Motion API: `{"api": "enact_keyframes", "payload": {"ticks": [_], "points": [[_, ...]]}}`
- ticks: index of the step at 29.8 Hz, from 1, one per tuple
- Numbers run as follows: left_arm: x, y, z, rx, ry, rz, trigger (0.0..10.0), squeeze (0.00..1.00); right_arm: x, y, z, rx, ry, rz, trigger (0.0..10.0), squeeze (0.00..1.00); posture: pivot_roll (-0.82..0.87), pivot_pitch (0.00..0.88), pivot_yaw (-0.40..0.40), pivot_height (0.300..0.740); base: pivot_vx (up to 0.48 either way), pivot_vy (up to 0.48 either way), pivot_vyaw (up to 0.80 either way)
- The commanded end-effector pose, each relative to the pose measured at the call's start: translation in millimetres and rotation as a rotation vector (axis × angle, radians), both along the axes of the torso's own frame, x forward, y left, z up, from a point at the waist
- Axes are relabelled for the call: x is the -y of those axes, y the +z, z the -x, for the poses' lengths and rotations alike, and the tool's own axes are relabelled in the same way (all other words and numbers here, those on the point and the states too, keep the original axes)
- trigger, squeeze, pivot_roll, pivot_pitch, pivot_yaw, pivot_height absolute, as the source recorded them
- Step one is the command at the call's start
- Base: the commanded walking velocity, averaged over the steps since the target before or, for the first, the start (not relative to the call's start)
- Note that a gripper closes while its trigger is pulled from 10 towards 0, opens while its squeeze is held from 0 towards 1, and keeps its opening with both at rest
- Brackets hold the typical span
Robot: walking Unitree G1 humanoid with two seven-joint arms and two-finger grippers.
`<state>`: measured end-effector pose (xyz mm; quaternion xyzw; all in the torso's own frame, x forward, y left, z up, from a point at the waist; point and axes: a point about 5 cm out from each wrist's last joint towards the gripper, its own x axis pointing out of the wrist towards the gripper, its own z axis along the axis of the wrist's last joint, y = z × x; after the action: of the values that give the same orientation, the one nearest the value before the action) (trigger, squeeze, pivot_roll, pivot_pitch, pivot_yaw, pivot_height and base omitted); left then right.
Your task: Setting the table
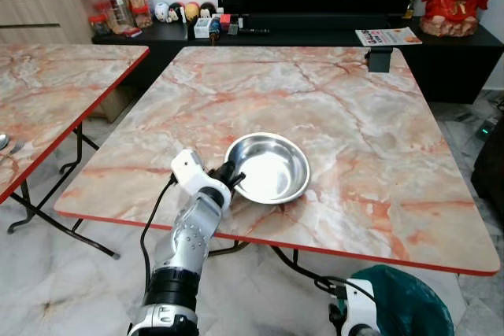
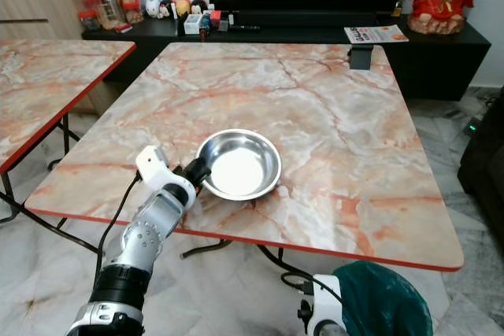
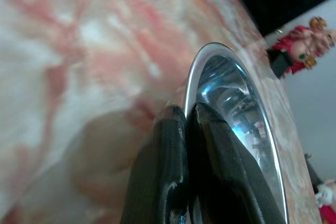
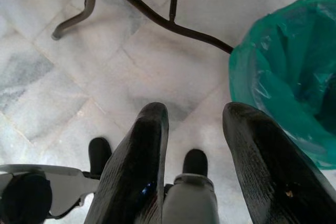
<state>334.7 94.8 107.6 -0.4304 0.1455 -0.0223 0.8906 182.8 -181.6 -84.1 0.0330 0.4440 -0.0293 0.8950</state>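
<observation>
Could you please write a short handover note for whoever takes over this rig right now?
Left gripper: shut on the near-left rim of the steel plate.
Right gripper: open, hanging idle below the table edge over the floor, beside the green-lined bin.
The steel plate is held just above the marble table, toward its near edge.
Done: plate is over the table.
Left: set down and release the plate; I see no other tableware on this table, so the rest probably has to be fetched.
</observation>
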Motion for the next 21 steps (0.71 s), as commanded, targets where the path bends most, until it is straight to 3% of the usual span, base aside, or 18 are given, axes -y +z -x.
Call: {"api": "enact_keyframes", "payload": {"ticks": [1,13,21], "points": [[16.0,18.1,-7.9,0.042,-0.008,0.054,10.0,0.00,-1.7,0.3,-1.1,0.001,-0.002,-0.009,10.0,0.00,0.05,0.000,0.037,0.740,0.000,0.000,0.00],[31.3,13.6,-16.7,-0.033,0.003,0.164,10.0,0.00,2.7,2.2,-3.8,0.014,-0.022,-0.004,10.0,0.00,0.02,0.000,0.039,0.740,0.000,0.000,0.00],[51.7,23.8,-18.9,-0.013,-0.082,0.184,10.0,0.00,0.6,2.3,-4.4,0.019,-0.044,-0.015,10.0,0.00,0.01,0.000,0.059,0.740,0.000,0.000,0.00]]}}
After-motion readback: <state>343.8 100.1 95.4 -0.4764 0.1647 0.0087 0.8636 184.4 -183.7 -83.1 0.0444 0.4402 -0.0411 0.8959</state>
